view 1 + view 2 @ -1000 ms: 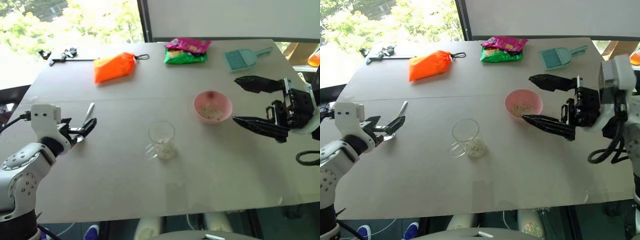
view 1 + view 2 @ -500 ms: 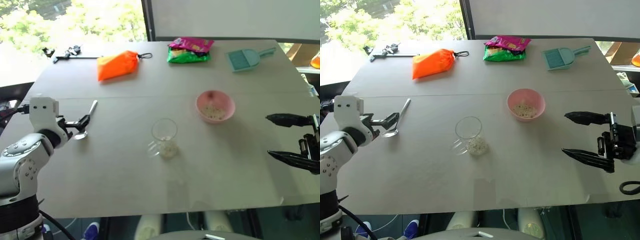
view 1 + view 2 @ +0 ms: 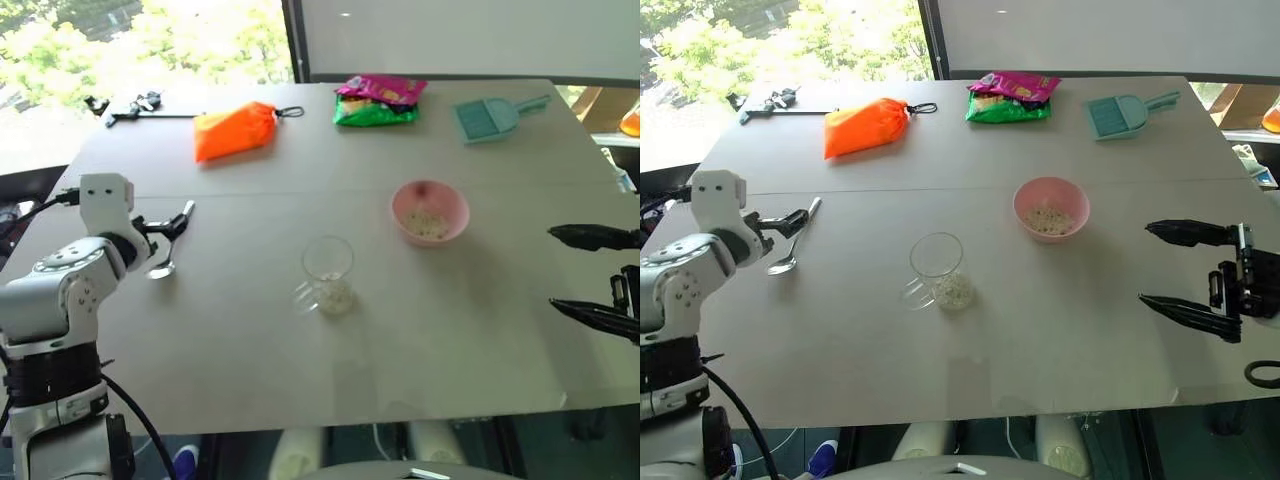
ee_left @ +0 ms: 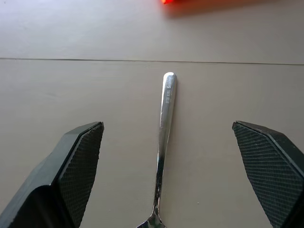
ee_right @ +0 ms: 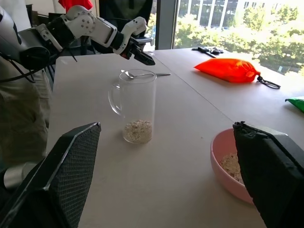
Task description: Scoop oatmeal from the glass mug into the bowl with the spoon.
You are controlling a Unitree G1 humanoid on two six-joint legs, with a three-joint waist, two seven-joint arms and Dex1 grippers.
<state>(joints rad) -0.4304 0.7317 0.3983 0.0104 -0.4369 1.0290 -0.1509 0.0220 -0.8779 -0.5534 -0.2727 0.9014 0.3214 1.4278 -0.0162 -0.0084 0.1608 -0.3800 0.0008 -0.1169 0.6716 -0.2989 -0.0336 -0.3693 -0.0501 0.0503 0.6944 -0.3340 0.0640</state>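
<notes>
The silver spoon (image 4: pixel 164 118) lies flat on the table at the left, its handle pointing away from me. My left gripper (image 3: pixel 790 218) hovers open just over it, one finger on each side of the handle, not touching. The glass mug (image 3: pixel 327 275) stands upright mid-table with a little oatmeal (image 5: pixel 138 129) at its bottom. Right of it and further back, the pink bowl (image 3: pixel 429 212) holds some flakes too. My right gripper (image 3: pixel 1147 263) hangs open and empty near the table's right edge, pointing left toward the bowl and well short of it.
An orange pouch (image 3: pixel 232 132), green and pink snack packets (image 3: pixel 375 102) and a teal scoop (image 3: pixel 485 118) line the far side of the table. A black tool (image 3: pixel 125 108) lies at the far left corner. The table's front edge (image 3: pixel 330 420) is near.
My right gripper has drawn back from beside the bowl to the table's right edge and sunk a little. My left gripper has moved forward over the spoon's handle. Mug, bowl and spoon stayed put.
</notes>
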